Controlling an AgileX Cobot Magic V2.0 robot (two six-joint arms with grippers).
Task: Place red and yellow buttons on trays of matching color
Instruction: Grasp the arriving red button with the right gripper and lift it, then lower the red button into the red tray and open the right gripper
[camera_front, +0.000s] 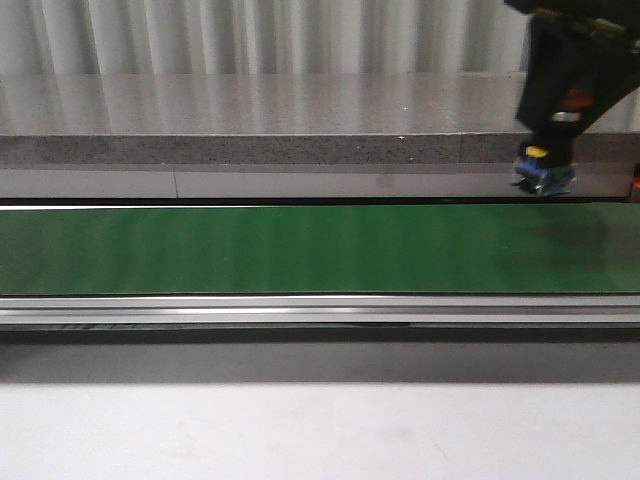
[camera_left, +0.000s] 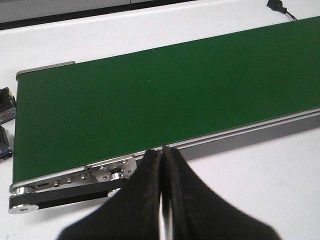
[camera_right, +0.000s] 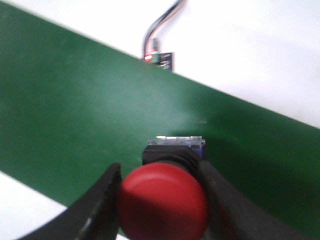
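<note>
A red button (camera_right: 163, 200) with a round, domed cap and a dark body, blue at its base, is gripped between two black jaws. It hangs lifted above the green conveyor belt (camera_right: 75, 115), near the belt's right end.

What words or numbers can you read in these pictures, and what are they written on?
There are none to read.
The red button held between the right gripper jaws has a plain cap with no writing.
The green belt is bare, with no marks.
The small circuit board beside the belt shows only a red light; any print on it is too small and blurred to tell.
The left gripper shows no label.
</note>
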